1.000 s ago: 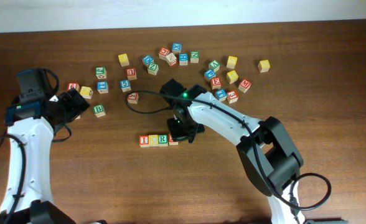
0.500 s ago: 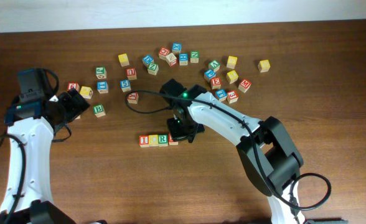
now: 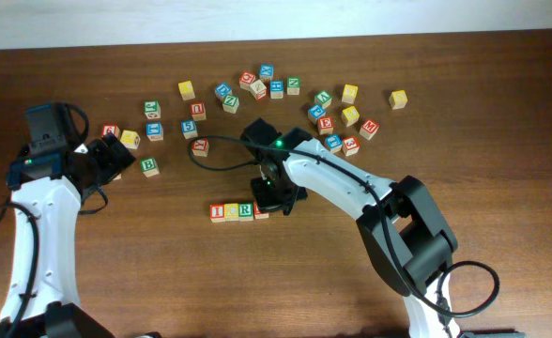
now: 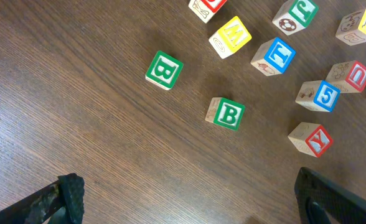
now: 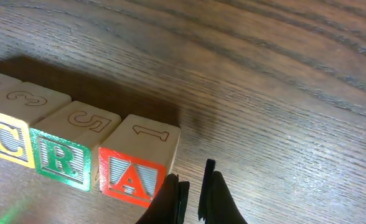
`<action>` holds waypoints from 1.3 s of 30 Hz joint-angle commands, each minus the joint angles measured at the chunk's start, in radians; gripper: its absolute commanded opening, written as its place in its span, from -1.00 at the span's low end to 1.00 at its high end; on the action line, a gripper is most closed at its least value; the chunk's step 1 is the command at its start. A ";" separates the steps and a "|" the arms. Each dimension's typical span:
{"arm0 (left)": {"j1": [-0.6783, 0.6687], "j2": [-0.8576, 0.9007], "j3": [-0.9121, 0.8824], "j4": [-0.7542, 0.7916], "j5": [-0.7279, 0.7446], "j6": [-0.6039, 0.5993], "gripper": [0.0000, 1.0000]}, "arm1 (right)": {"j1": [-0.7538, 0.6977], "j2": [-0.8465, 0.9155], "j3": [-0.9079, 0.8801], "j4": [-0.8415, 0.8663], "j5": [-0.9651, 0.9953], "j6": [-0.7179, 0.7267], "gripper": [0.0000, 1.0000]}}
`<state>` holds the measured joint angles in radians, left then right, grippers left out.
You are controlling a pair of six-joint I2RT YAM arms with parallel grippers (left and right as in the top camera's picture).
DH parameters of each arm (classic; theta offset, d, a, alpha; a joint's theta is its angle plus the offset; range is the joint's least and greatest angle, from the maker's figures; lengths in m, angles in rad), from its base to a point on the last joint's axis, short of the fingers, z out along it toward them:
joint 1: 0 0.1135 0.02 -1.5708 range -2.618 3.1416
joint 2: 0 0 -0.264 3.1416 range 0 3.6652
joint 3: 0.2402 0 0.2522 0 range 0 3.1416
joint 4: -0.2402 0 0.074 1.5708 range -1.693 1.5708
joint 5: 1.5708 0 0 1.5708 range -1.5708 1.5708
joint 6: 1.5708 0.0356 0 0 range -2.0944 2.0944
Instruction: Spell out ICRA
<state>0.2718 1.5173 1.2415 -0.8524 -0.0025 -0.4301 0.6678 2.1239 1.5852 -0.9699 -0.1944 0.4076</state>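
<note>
Four cubes stand in a tight row on the table: the red I (image 3: 218, 212), the yellow C (image 3: 232, 211), the green R (image 3: 246, 211) and the red A (image 3: 260, 212), which is partly under my right gripper (image 3: 278, 199). The right wrist view shows C (image 5: 5, 143), R (image 5: 61, 158) and A (image 5: 130, 177) side by side, with a small gap between R and A. My right gripper (image 5: 192, 193) is shut and empty, its fingertips just right of the A cube. My left gripper (image 4: 189, 208) is wide open and empty over bare wood at the table's left (image 3: 112, 158).
Many other letter cubes lie scattered across the back of the table (image 3: 276, 89), from left (image 3: 130, 138) to right (image 3: 398, 99). Two green B cubes (image 4: 164, 70) (image 4: 226, 114) lie ahead of the left gripper. The right arm's black cable (image 3: 210, 141) loops behind the row.
</note>
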 commanded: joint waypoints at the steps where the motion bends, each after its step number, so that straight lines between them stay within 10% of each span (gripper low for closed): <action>1: 0.006 0.003 0.003 -0.001 0.007 -0.002 0.99 | 0.007 0.010 -0.005 0.003 -0.020 -0.006 -0.91; 39: 0.006 0.003 0.003 -0.001 0.007 -0.002 0.99 | 0.007 0.010 -0.005 -0.020 -0.065 0.084 -0.91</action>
<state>0.2718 1.5173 1.2415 -0.8524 -0.0021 -0.4301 0.6678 2.1239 1.5852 -0.9878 -0.2398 0.4828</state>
